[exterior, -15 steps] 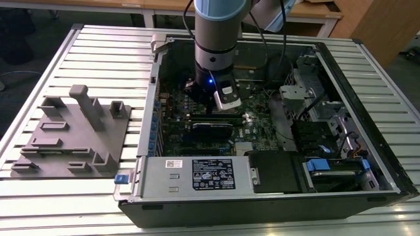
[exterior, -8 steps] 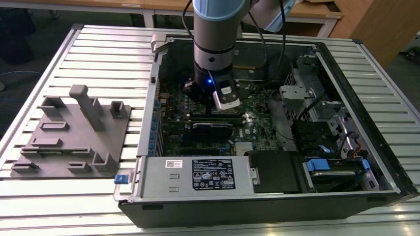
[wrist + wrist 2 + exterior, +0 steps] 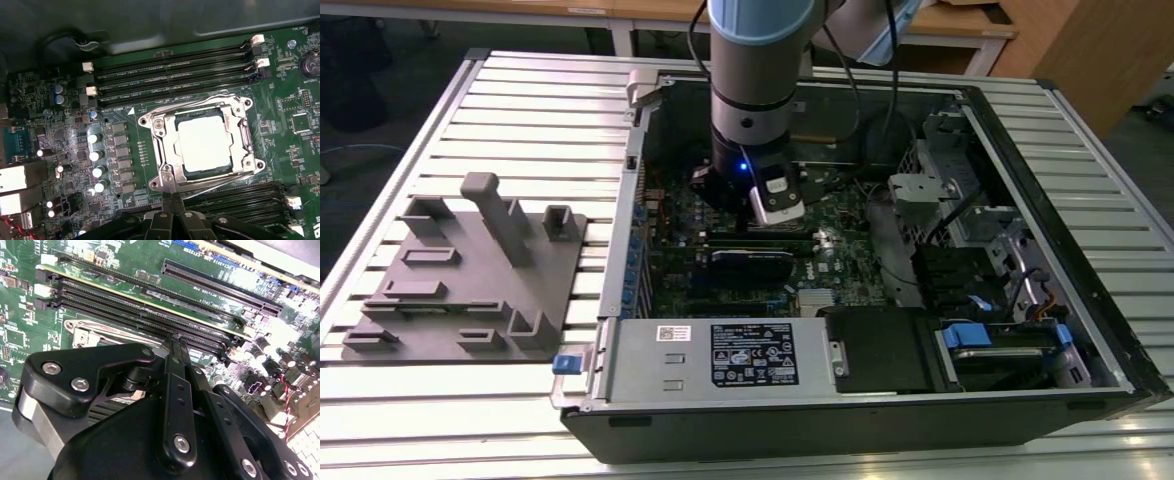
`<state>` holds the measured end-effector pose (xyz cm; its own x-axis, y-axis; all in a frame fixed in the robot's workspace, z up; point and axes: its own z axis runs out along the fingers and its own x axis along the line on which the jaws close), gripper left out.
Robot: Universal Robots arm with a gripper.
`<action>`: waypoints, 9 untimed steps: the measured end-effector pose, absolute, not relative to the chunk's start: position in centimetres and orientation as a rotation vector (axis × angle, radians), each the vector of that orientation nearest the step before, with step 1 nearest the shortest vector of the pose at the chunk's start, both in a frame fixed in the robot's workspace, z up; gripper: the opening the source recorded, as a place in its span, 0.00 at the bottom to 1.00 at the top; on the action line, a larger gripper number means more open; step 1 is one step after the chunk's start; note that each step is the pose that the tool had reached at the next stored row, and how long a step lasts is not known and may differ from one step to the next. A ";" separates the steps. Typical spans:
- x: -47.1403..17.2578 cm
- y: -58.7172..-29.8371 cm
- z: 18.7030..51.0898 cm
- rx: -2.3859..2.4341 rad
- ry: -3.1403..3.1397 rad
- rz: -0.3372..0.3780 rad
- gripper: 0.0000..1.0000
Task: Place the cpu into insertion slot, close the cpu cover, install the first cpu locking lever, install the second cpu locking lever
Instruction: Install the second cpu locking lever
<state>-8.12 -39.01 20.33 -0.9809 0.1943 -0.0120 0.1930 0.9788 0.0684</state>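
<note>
Ribbed metal table slats [image 3: 520,120] carry, at the exterior view's left, a grey fixture block [image 3: 467,275], and to its right an open computer case [image 3: 1067,250] into which the arm descends. In the first wrist view the green circuit board [image 3: 75,145] runs from a column of capacitors [image 3: 95,155] rightward to the insertion slot [image 3: 240,172]. The cpu [image 3: 205,145] lies flat in that slot, and the cpu cover [image 3: 160,145] lies down around it, the silver top showing through its window. The gripper [image 3: 172,197] sits just beside the socket's near edge, fingertips together and apparently clenched on nothing; the socket lies directly ahead of them. A thin lever wire [image 3: 220,181] runs along that edge, nearest the tips; whether it is latched cannot be told. Long memory slots [image 3: 175,75] flank the socket on both sides and limit lateral clearance.
</note>
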 end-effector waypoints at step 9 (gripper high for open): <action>-8.3 -39.0 20.2 0.304 3.107 0.129 0.11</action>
